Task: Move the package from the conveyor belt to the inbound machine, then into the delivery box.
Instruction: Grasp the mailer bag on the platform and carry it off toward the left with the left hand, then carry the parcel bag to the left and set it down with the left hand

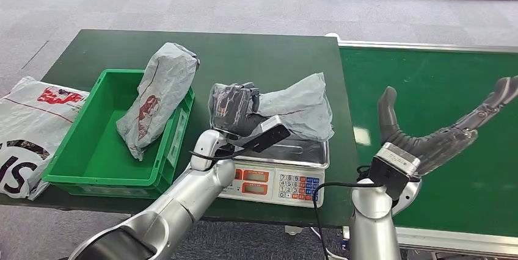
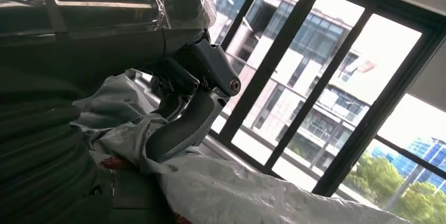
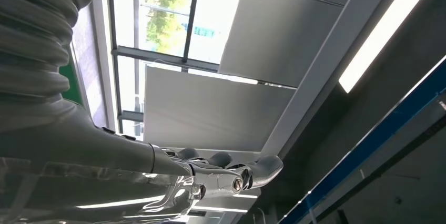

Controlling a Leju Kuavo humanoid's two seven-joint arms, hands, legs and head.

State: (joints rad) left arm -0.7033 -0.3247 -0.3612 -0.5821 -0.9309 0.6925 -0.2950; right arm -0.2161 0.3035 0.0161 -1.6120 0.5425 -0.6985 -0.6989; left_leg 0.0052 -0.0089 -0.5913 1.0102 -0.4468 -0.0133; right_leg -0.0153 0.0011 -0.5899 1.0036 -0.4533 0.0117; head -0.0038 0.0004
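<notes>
Package (image 1: 293,110), a crumpled grey poly mailer, lies on the steel pan of the inbound machine (image 1: 278,174), a small weighing scale with red displays and a keypad at the near edge of the dark green surface (image 1: 256,58).

Going from the left: a white printed bag (image 1: 30,126) hangs over the far-left end of the surface. Just beside it stands the green delivery box (image 1: 91,144), with another grey mailer (image 1: 156,98) leaning upright against its right wall.

Right of the box, the left hand (image 1: 237,108) sits on the package's left end, its dark fingers curled into the plastic; the left wrist view shows the thumb (image 2: 184,126) pressed into folds of the film, so I judge it to be grasping the package. The package's long axis runs across the scale, left to right, stretching away from that hand toward the belt. The delivery box lies to the hand's left, quite near, so the coming carry looks like a short sideways sweep by the left arm, the nearer one.

Further right, the right hand (image 1: 437,135) hovers released, fingers spread, above the green conveyor belt (image 1: 427,77), holding nothing.

Grey carpet surrounds the surface; tall windows appear in the wrist views, with buildings and trees outside.
</notes>
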